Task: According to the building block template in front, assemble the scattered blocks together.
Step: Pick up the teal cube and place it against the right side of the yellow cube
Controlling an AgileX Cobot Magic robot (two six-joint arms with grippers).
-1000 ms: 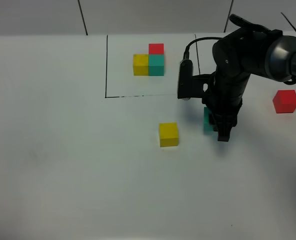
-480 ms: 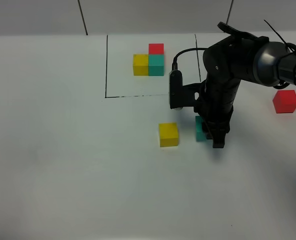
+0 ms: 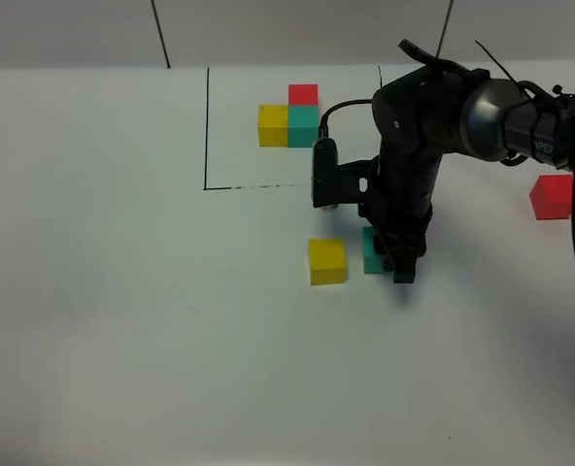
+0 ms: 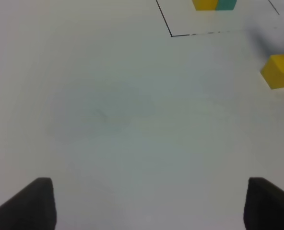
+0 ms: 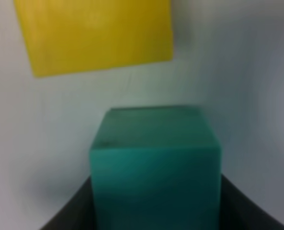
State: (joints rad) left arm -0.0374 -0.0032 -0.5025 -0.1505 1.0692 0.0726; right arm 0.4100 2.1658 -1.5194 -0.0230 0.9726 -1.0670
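The building block template [image 3: 289, 121], a yellow, teal and red cluster inside a black outline, lies at the back of the table. My right gripper [image 3: 396, 264] points down, shut on the teal cube [image 3: 372, 250], which sits just right of the loose yellow cube [image 3: 327, 260] with a small gap between them. In the right wrist view the teal cube [image 5: 156, 163] fills the space between the dark fingers, with the yellow cube [image 5: 94, 33] beyond it. The red cube [image 3: 552, 196] lies far right. My left gripper [image 4: 149, 203] is open over bare table, with the yellow cube [image 4: 279, 71] far off.
The black outline [image 3: 207, 126] marks the template area on the white table. The right arm's cable and camera [image 3: 324, 175] hang beside the wrist, above the teal cube. The left arm does not show in the exterior high view.
My right gripper has carried the teal cube leftward, from well right of the yellow cube to close beside it. The yellow and red cubes have not moved.
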